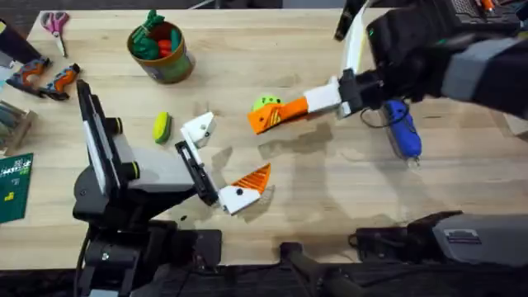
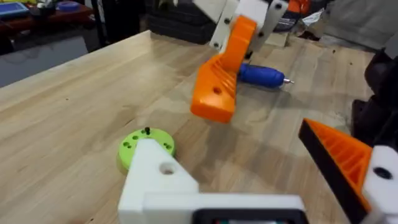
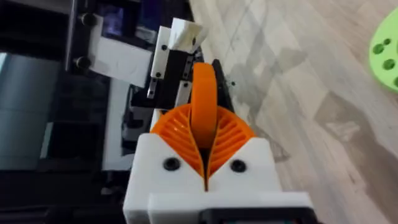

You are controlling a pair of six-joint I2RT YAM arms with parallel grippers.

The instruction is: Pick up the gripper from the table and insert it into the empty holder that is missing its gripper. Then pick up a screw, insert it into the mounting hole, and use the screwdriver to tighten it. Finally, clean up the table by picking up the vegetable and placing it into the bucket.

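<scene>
Jaws on my right gripper (image 3: 205, 149) clamp the small orange plastic wedge fingertip (image 1: 268, 118), held above the bench (image 1: 330, 198), aimed at the white angular plastic holder (image 1: 199, 128) w/ no pad. Left gripper (image 1: 219, 161) spread wide, presenting it.

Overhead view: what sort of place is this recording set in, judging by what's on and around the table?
Likely a robotics lab workbench: a light wooden table with two robot arms, a blue electric screwdriver, scissors and orange-handled tools at its far left edge, and printed fingertip parts.
</scene>
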